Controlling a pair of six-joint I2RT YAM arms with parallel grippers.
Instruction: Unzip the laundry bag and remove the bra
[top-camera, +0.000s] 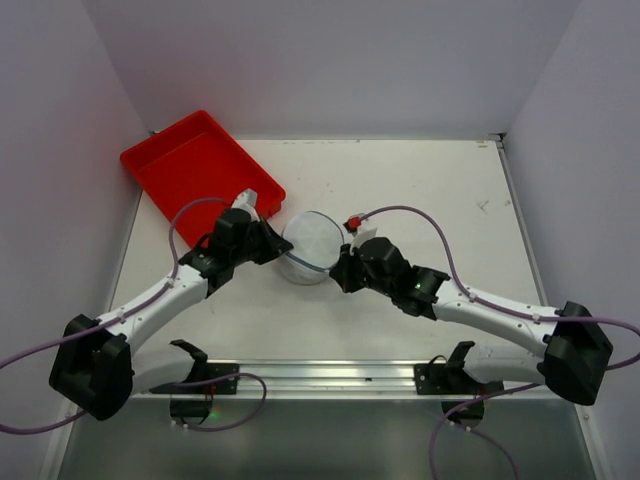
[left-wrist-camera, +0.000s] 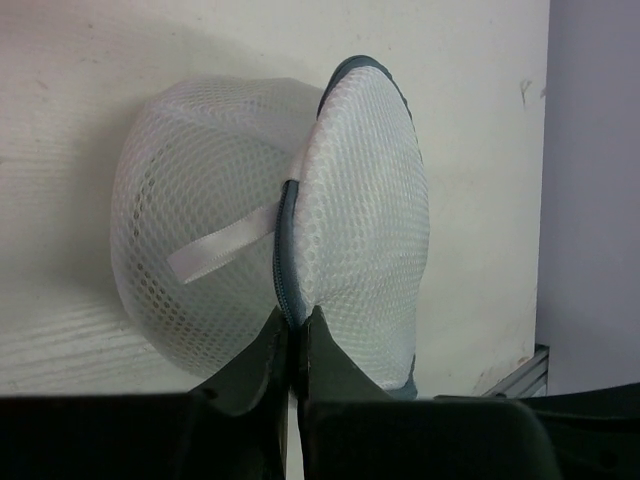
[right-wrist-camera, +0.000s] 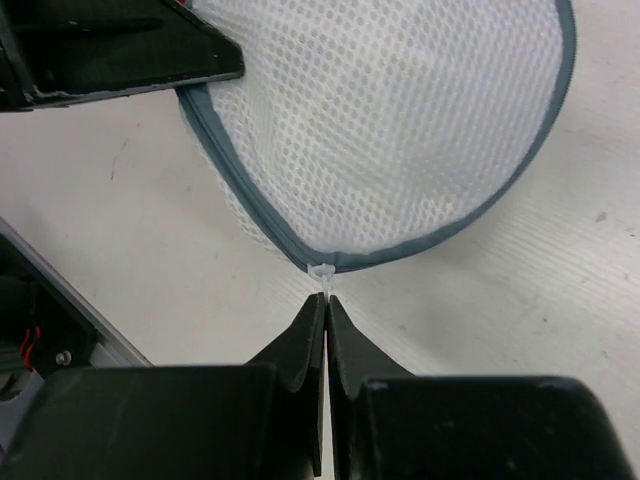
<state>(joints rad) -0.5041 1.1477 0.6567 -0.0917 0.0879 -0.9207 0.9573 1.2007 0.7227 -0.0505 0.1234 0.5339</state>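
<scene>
The laundry bag (top-camera: 312, 248), a round pouch of white mesh ringed by a grey-blue zip, lies mid-table between both arms. My left gripper (top-camera: 283, 247) is at its left side, shut on the zip seam (left-wrist-camera: 284, 262). A white ribbon loop (left-wrist-camera: 220, 250) lies across the mesh. My right gripper (top-camera: 340, 268) is at the bag's right side, and its jaws (right-wrist-camera: 326, 298) are shut on the small white zip pull (right-wrist-camera: 322, 272) at the bag's (right-wrist-camera: 390, 120) rim. The bra is hidden.
A red tray (top-camera: 200, 165) sits at the back left, just behind the left arm. The left gripper's dark finger (right-wrist-camera: 120, 50) shows at the top left of the right wrist view. A metal rail (top-camera: 330, 375) runs along the near edge.
</scene>
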